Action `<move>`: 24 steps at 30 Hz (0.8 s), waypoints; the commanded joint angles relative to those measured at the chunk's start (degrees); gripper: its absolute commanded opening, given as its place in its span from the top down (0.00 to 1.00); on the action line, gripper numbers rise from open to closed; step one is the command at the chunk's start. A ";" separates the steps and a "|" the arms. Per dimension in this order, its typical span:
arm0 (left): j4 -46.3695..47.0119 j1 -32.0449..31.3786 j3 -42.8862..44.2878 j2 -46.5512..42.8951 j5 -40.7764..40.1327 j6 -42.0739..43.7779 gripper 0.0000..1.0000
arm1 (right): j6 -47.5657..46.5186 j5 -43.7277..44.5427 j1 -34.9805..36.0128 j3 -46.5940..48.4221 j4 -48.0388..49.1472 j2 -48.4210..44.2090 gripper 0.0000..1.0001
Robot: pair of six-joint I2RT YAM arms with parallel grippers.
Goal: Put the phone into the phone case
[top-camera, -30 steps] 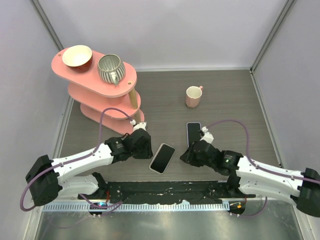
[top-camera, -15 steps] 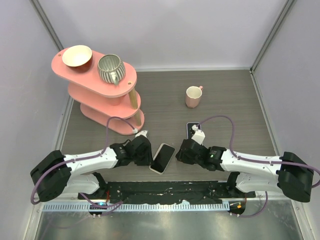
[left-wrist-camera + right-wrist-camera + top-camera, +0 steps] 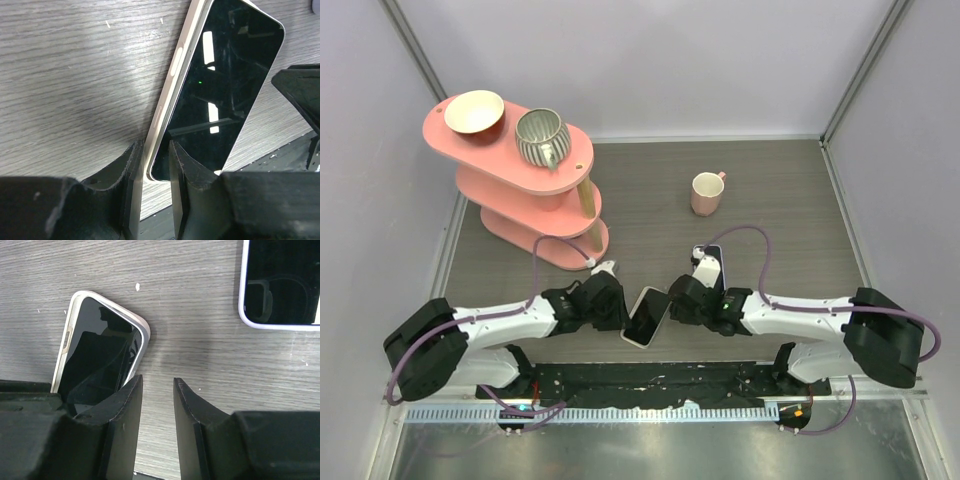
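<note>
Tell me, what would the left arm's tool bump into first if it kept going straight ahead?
The phone: its pale edge sits right at the tip of the left tool, so it would probably push straight into it.

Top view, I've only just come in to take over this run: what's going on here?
Both arms are down low at the phone, which lies screen up on the table. The left claw straddles one long edge near a corner; whether it actually grips is unclear. The right claw is open at the phone's other side, holding nothing. The lavender-edged thing is another phone; the phone between the claws already lies in its pale case, perhaps not fully pressed in.
</note>
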 commanded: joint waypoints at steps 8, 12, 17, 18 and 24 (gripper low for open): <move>10.57 -1.86 -5.57 -4.07 3.49 -7.93 0.73 | -2.43 3.69 0.14 6.77 4.05 6.83 0.64; 10.57 -2.21 -5.57 -3.72 3.23 -8.02 0.73 | -2.69 3.69 -0.04 7.48 3.97 8.41 0.65; 10.57 -2.65 -5.75 -3.89 3.41 -8.81 0.68 | -4.45 2.90 -0.74 8.00 3.27 6.75 0.65; 10.48 -2.65 -5.75 -4.24 3.32 -8.90 0.66 | -4.80 3.07 -1.09 8.18 2.74 5.27 0.65; 2.94 -2.57 -3.38 -10.03 -2.65 -8.55 0.68 | -4.28 3.69 -1.27 8.45 -4.99 0.86 0.66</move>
